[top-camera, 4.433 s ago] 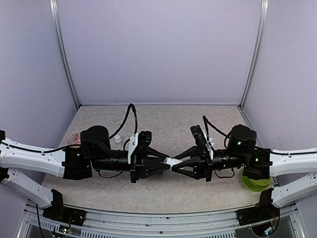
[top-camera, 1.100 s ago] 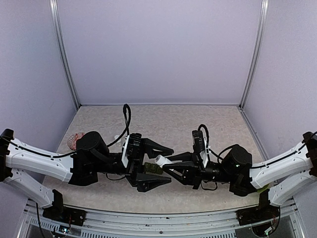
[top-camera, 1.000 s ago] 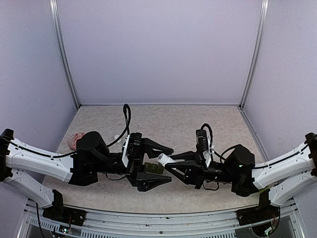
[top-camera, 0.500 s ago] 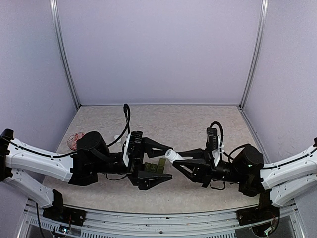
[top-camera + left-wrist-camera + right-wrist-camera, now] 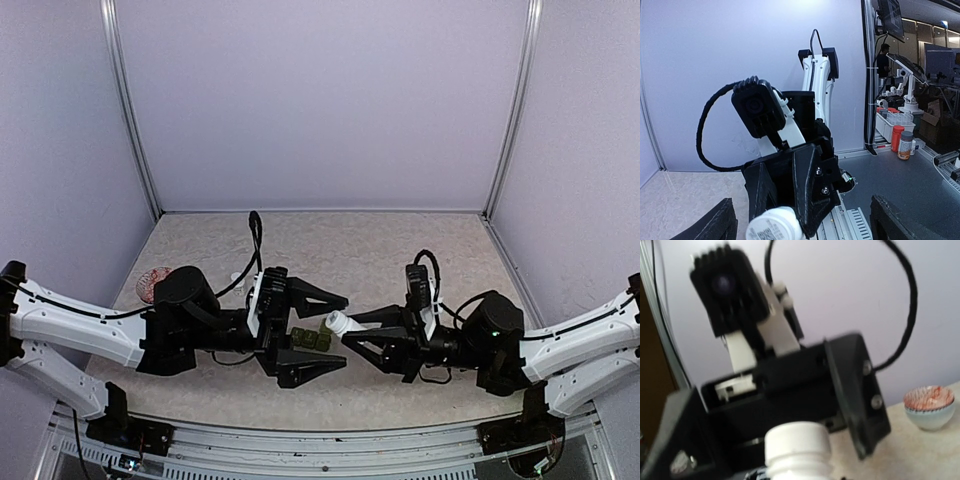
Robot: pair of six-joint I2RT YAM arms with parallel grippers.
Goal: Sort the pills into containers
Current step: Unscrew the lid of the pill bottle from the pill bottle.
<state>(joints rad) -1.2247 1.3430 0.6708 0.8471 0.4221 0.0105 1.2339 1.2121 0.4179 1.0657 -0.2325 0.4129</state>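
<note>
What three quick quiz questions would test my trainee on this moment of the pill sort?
1. True or false: the left tool is open.
2. Which holds the white bottle? A) left tool B) right tool C) neither
3. Fill in: the green pill box lies on the ____.
Key: 1 true; 2 B; 3 table.

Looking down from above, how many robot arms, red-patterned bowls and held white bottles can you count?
Robot arms: 2 (left arm, right arm)
Red-patterned bowl: 1
Held white bottle: 1
Total: 4
</note>
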